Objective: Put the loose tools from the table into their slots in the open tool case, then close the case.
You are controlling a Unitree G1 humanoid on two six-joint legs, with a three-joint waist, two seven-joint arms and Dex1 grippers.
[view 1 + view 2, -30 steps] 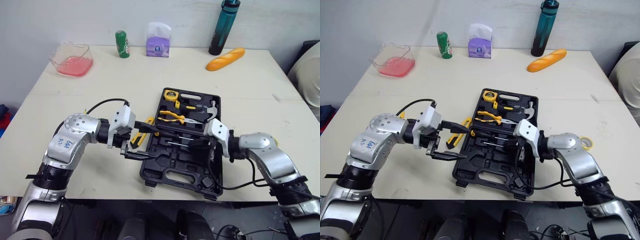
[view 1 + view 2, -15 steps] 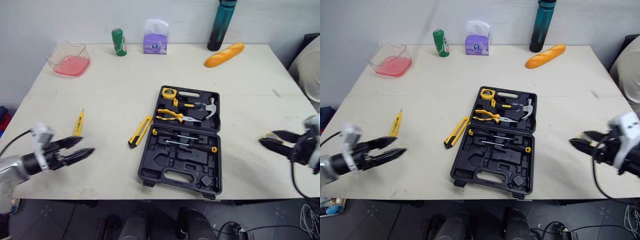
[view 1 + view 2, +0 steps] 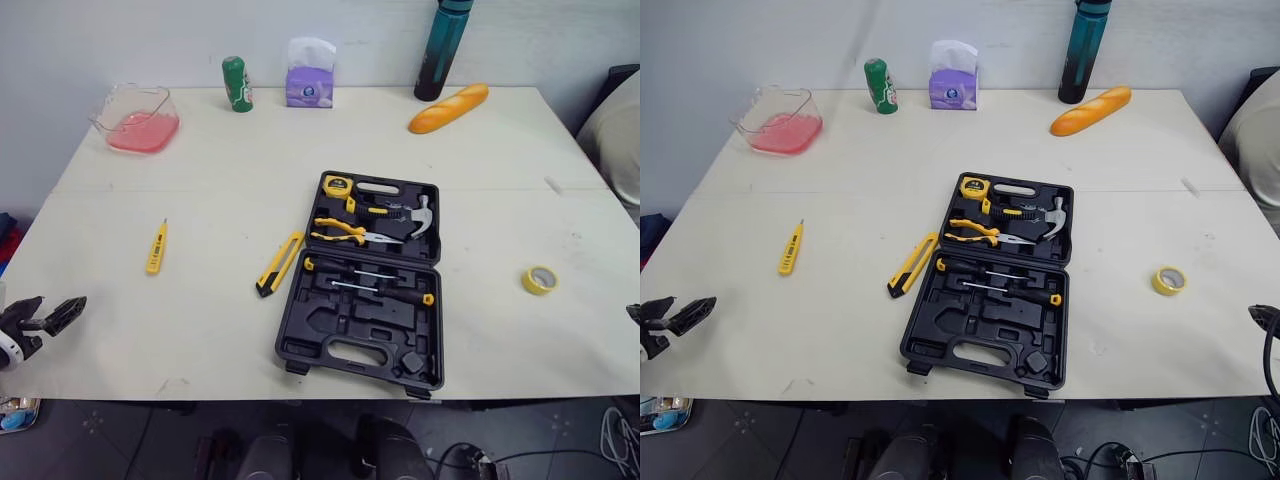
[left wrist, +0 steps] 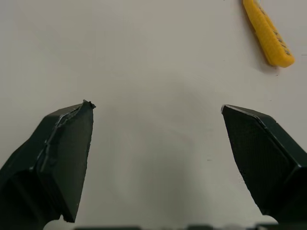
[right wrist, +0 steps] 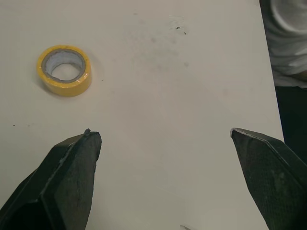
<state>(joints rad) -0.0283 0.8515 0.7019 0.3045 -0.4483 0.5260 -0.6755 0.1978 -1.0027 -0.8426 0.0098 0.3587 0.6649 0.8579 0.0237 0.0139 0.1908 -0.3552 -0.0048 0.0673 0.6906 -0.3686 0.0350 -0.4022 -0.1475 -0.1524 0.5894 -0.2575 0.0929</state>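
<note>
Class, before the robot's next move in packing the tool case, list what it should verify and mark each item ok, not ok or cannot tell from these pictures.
1. Tool case open, lid flat on the table: ok.
2. Left gripper open and empty: ok.
3. Right gripper open and empty: ok.
4. Utility knife in a slot: not ok, it lies on the table beside the case.
5. Yellow pen-shaped tool and tape roll packed: not ok, both loose on the table.
6. Which empty slot fits the knife: cannot tell.
</note>
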